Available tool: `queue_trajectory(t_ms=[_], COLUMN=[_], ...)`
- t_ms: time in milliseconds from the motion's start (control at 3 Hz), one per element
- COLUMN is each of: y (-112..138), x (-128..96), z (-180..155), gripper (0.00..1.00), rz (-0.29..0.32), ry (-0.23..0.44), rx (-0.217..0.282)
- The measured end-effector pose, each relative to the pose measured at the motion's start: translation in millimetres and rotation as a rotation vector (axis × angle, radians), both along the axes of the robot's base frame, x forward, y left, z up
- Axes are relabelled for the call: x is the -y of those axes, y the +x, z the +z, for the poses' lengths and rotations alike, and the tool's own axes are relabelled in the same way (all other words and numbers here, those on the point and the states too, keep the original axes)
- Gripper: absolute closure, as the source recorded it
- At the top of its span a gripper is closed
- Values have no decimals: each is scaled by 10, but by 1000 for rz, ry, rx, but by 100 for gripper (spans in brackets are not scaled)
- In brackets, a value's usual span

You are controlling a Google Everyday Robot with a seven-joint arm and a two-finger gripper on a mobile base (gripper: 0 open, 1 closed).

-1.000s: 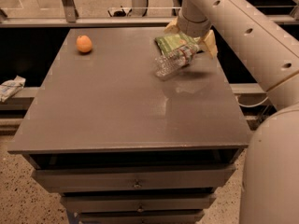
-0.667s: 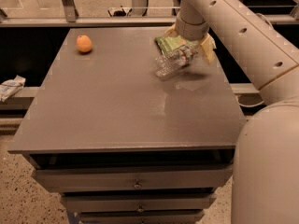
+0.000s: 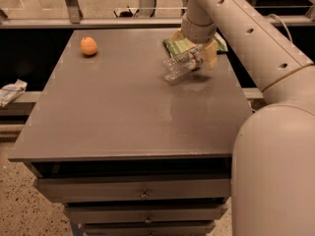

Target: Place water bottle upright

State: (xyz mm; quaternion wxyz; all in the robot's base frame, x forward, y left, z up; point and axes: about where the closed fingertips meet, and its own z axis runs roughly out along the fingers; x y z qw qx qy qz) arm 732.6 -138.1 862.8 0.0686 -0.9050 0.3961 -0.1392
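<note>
The water bottle (image 3: 176, 69), clear and ribbed, rests tilted on the far right part of the grey table (image 3: 123, 112), its bottom end pointing down and left. My gripper (image 3: 198, 55) reaches down from the arm at the top right and is starting to close around the bottle's upper end, with a yellowish finger (image 3: 212, 54) on its right side. The cap is hidden between the fingers. A faint shadow lies on the table under the bottle.
A green snack bag (image 3: 176, 44) lies right behind the bottle at the table's far edge. An orange (image 3: 88, 45) sits at the far left. Drawers (image 3: 143, 193) run under the tabletop. A white crumpled thing (image 3: 11, 90) lies on a ledge at the left.
The gripper has dipped slightly lower. The orange and the bag have stayed put.
</note>
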Motion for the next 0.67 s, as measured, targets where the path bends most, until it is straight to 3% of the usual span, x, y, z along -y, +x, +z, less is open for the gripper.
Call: queue_trajectory(t_ms=[667], y=[106], x=[-5], z=[-49], gripper=[68], rz=[-11], ry=[-60], rx=[-13])
